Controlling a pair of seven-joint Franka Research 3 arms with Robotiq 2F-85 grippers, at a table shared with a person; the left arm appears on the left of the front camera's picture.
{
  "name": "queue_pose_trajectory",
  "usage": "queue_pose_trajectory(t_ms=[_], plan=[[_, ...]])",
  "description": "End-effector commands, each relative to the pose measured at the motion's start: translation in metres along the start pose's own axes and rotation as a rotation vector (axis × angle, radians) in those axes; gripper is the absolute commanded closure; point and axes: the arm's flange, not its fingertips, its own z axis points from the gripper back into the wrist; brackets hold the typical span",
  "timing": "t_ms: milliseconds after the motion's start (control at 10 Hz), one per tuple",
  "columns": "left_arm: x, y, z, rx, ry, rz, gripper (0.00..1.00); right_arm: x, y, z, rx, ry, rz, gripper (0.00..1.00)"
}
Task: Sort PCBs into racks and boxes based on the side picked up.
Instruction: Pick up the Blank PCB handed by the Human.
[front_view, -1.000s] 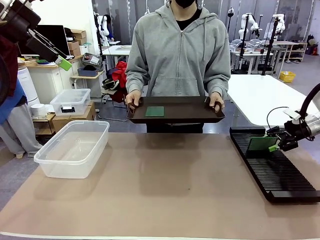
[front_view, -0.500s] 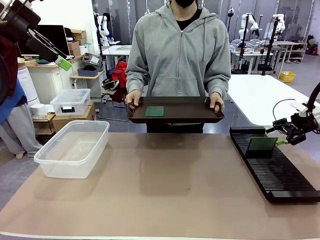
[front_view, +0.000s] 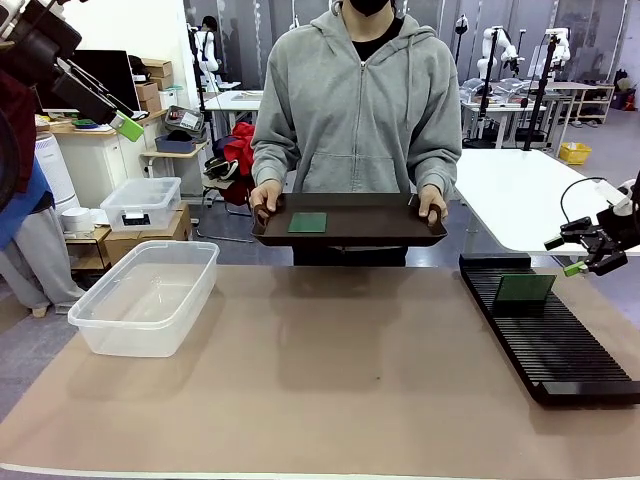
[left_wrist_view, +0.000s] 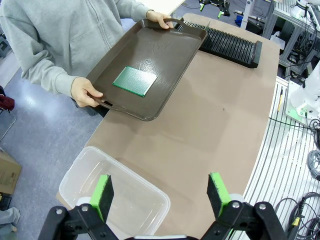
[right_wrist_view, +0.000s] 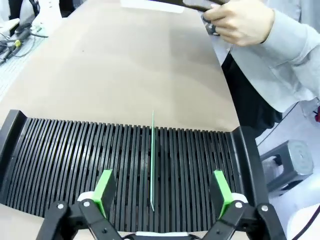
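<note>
A green PCB (front_view: 524, 288) stands upright in a slot near the far end of the long black rack (front_view: 548, 340); in the right wrist view the PCB (right_wrist_view: 152, 160) shows edge-on in the rack (right_wrist_view: 70, 160). My right gripper (front_view: 590, 256) is open, above and to the right of it, not touching. Another green PCB (front_view: 308, 222) lies flat on the dark brown tray (front_view: 380, 225) that the person holds by both handles. The clear box (front_view: 145, 296) sits at the table's left. My left gripper (left_wrist_view: 161, 192) hangs open high over the box (left_wrist_view: 125, 200).
The person stands at the far edge, hands on the tray's handles (front_view: 433, 210). A smaller lidded clear box (front_view: 141, 203) sits on a carton behind the table. A white table (front_view: 530, 195) is at the back right. Bare brown tabletop lies between box and rack.
My right gripper has let go of the PCB in the rack and drawn back up and to the right. The left arm and the person's tray have hardly moved.
</note>
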Motion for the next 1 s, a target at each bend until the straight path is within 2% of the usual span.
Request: queue_pose_trajectory(t_ms=[0,600,700,900], plan=[[-0.001,0.0,-0.001,0.003,-0.003,-0.002,0.0,-0.009,-0.003,-0.002,0.016,-0.016,-0.006,0.0],[-0.001,0.0,-0.001,0.003,-0.003,-0.002,0.0,-0.012,0.001,-0.006,0.009,-0.007,-0.016,0.0],[-0.001,0.0,-0.001,0.003,-0.003,-0.002,0.0,0.009,0.004,-0.006,-0.049,-0.002,0.03,0.0],[-0.001,0.0,-0.001,0.003,-0.003,-0.002,0.0,0.057,0.008,0.006,-0.021,-0.018,0.03,0.0]])
